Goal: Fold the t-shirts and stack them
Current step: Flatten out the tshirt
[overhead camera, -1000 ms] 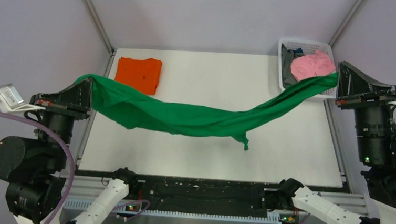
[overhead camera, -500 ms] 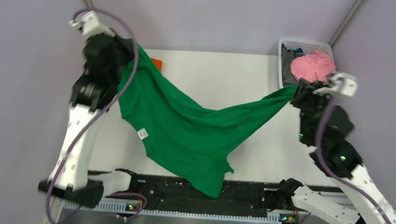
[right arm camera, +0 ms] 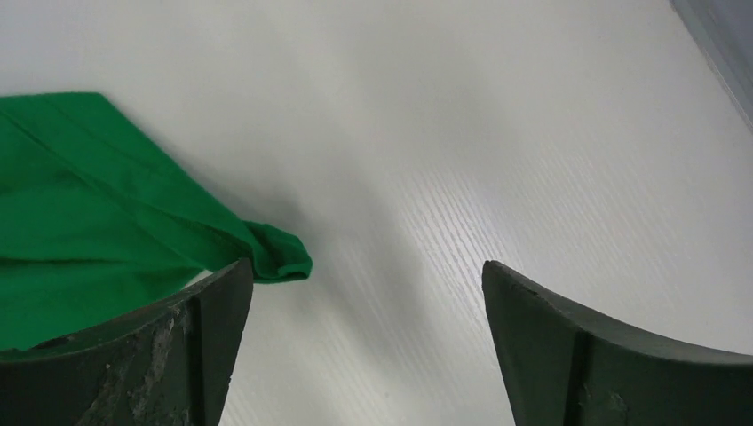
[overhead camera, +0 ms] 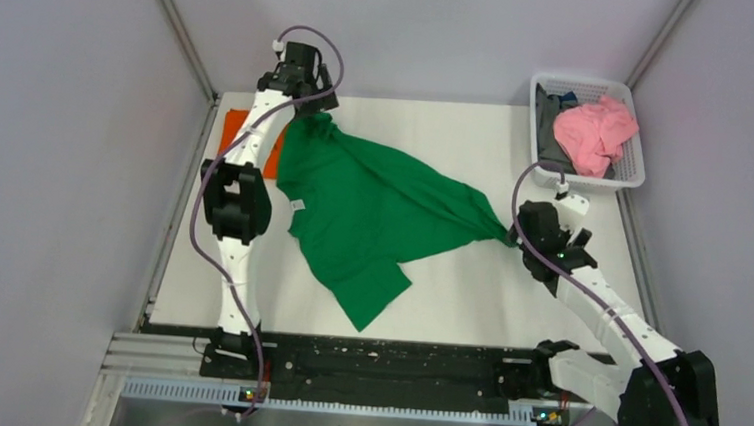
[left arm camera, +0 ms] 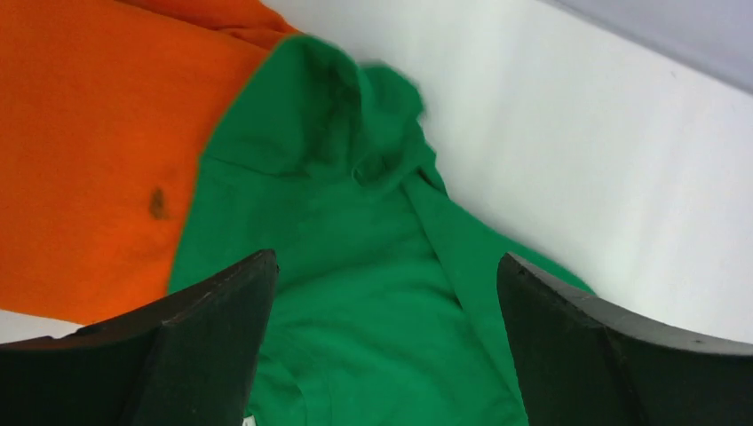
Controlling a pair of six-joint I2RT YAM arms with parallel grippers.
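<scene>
The green t-shirt (overhead camera: 374, 203) lies spread and rumpled on the white table, one sleeve pointing toward the near edge. Its far-left corner overlaps the folded orange t-shirt (overhead camera: 233, 124), which my left arm largely hides from above. My left gripper (overhead camera: 310, 108) hovers open over that corner; in the left wrist view green cloth (left arm camera: 337, 231) shows between the fingers, apart from them, with the orange t-shirt (left arm camera: 89, 133) on the left. My right gripper (overhead camera: 517, 233) is open beside the shirt's right tip (right arm camera: 275, 257), with bare table between its fingers.
A white basket (overhead camera: 636, 176) at the back right corner holds a pink cloth (overhead camera: 594, 128) and something dark. Metal frame posts rise at the table's back corners. A black rail runs along the near edge.
Both arms swung down and inward from holding the green t-shirt stretched in the air. The shirt now lies on the table and both grippers have opened and let it go.
</scene>
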